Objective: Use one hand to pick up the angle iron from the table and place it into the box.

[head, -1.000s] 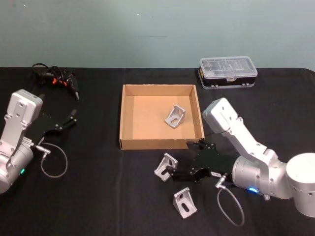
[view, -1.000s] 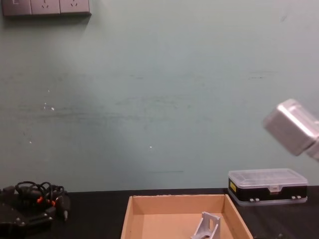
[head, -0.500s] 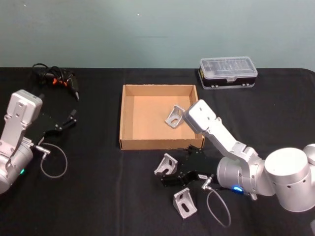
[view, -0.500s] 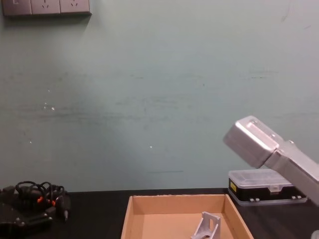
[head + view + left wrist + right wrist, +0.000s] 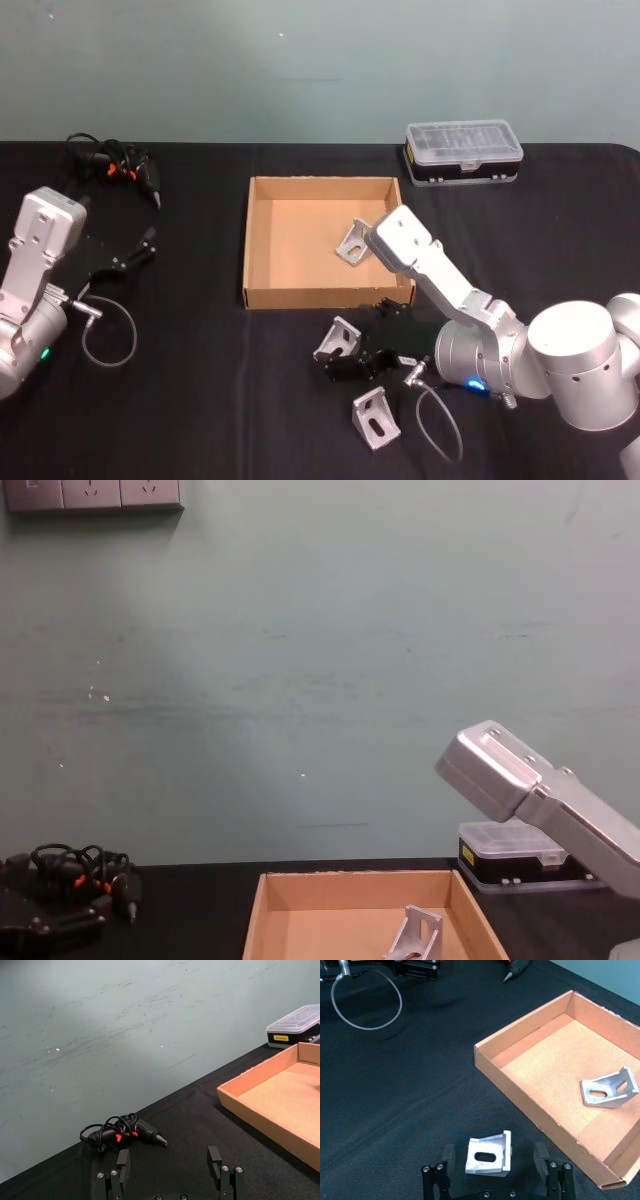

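Observation:
A silver angle iron [image 5: 337, 342] lies on the black table [image 5: 200, 400] just in front of the tan box [image 5: 262, 240]. My right gripper [image 5: 335, 354] is open and low over it. In the right wrist view the angle iron [image 5: 489, 1154] sits between the two fingers [image 5: 448, 1156], apart from both. A second angle iron [image 5: 376, 418] lies nearer to me. Another angle iron [image 5: 354, 243] rests inside the box, at its right side [image 5: 610, 1092] [image 5: 415, 932]. My left gripper [image 5: 140, 248] stays parked and open at the table's left [image 5: 168, 1159].
A clear-lidded plastic case [image 5: 463, 150] stands behind the box on the right. A black tool with coiled cable [image 5: 115, 165] lies at the back left. A grey cable loop [image 5: 105, 335] hangs by the left arm.
My right arm has swung left and forward, bringing its open gripper around the angle iron in front of the box. The left arm has barely moved.

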